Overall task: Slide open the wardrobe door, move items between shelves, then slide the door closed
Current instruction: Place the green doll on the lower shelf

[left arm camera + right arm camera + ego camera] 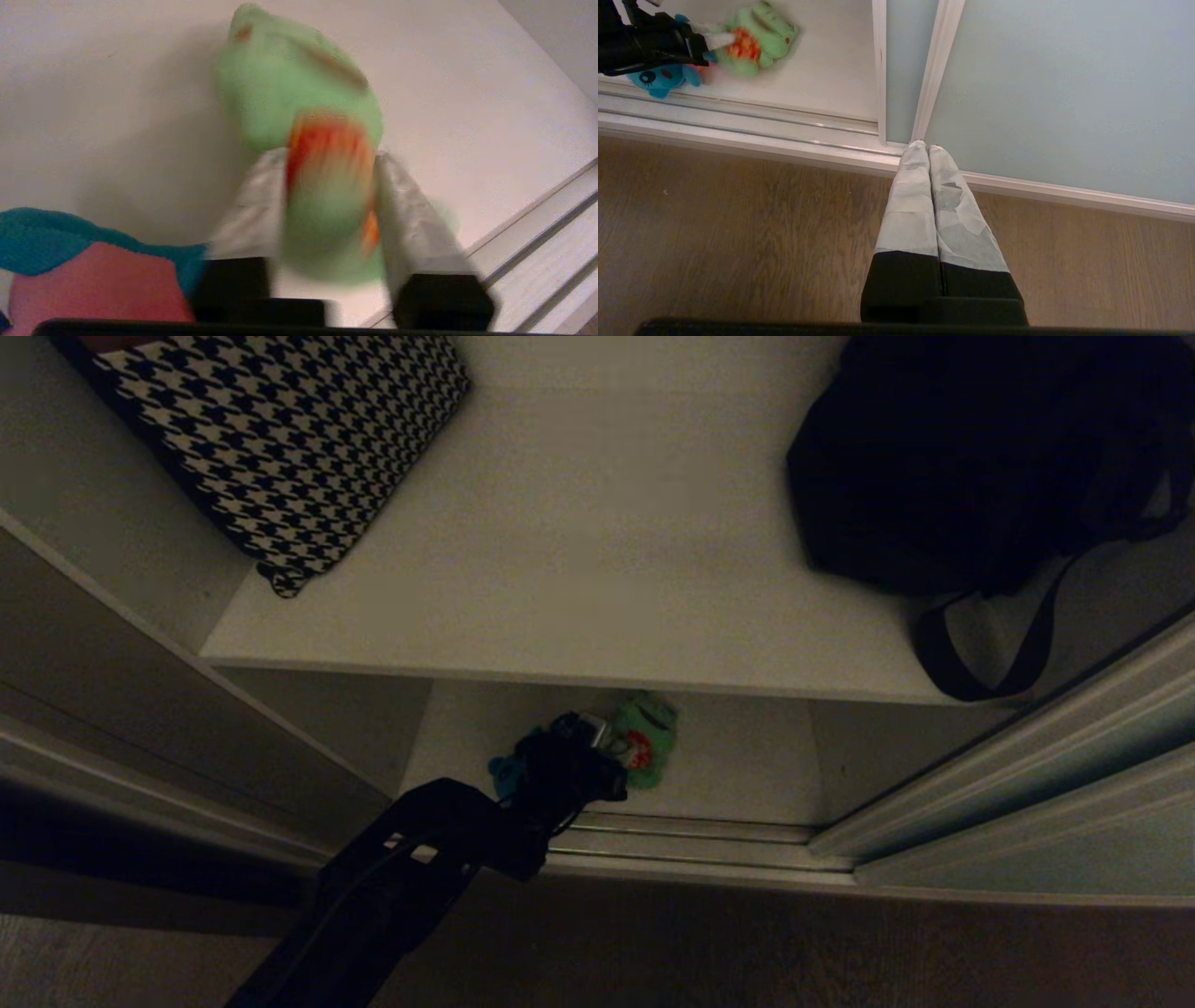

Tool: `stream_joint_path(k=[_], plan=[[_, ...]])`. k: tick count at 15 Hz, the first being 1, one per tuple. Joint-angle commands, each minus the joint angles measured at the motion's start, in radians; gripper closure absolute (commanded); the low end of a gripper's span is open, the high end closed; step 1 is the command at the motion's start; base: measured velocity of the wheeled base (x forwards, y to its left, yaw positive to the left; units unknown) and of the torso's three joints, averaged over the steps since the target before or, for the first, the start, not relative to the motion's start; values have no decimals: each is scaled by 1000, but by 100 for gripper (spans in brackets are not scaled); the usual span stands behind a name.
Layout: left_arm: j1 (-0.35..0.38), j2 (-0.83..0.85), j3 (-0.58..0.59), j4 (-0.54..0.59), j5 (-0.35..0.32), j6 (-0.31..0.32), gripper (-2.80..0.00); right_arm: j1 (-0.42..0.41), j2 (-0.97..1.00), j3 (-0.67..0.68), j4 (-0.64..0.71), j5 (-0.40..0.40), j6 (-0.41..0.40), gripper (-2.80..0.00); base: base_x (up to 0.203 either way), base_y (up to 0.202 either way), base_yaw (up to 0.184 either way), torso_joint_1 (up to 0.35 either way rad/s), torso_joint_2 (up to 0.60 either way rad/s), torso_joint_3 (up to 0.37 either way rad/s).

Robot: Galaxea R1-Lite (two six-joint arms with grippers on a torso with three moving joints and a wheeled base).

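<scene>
While the right tool (928,148) hung pressed together, the left tool (327,163) sat half-parted around the green toy (299,84) beside the teal toy (42,233) near the bottom shelf's (117,93) front edge.

I am seeing the green soft toy (299,93) lying on the white bottom shelf (738,775), its red-orange mark (327,144) sitting between my left gripper's (327,158) parted fingers (406,205). The teal-blue toy (658,79) is lying just beside it, near the floor rail (738,126). The pale grey-green sliding door (1064,93) is standing slid aside.
</scene>
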Motion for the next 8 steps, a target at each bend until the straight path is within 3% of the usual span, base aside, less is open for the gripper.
stream_joint_path(k=[1, 8], plan=[[0, 1, 0, 3, -7, 4, -280, 0, -1, 0, 0, 1, 0, 0, 0, 0, 0, 0, 0, 0], [3, -106, 32, -67, 5, 2, -280, 0, -1, 0, 0, 1, 0, 0, 0, 0, 0, 0, 0, 0]])
